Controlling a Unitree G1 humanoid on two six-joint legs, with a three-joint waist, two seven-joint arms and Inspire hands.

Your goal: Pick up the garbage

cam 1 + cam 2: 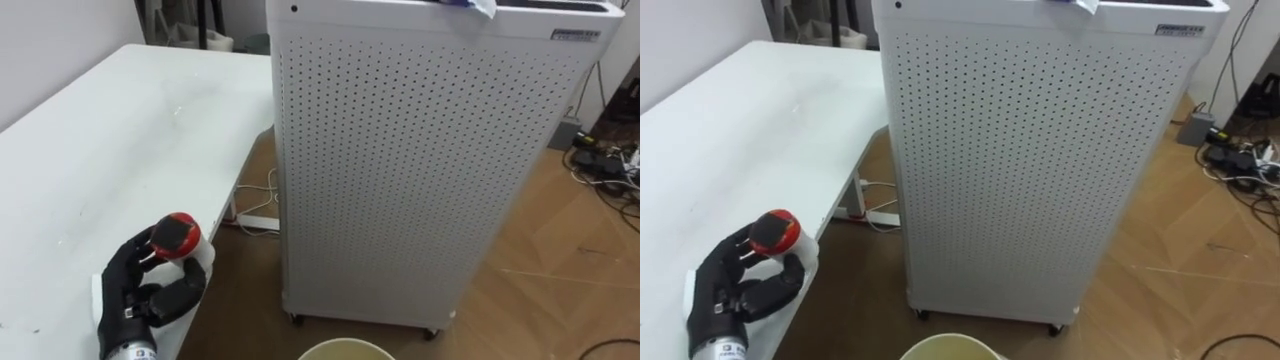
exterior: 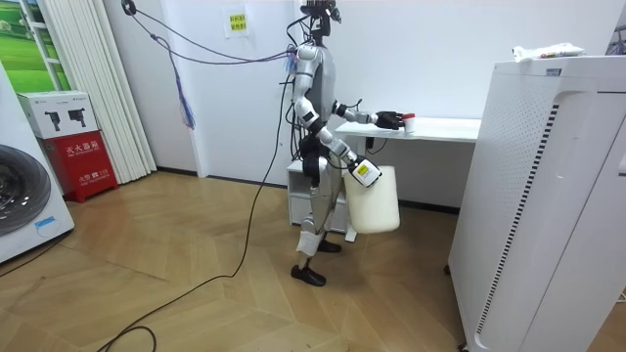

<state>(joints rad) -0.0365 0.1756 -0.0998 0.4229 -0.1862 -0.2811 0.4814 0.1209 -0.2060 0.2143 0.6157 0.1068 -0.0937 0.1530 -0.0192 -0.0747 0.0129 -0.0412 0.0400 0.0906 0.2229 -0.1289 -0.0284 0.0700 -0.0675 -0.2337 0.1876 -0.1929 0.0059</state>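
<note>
Now, red-capped bottle in left robot hand, at table edge

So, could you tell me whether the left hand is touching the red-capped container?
Touching. The left eye view shows the left hand curled round the red-capped container.

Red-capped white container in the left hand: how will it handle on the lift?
Likely light and rigid: the red-capped container is small, fitting inside the curled fingers of the left hand. Round cap and body look smooth, so it may slip or roll if released on the table.
</note>
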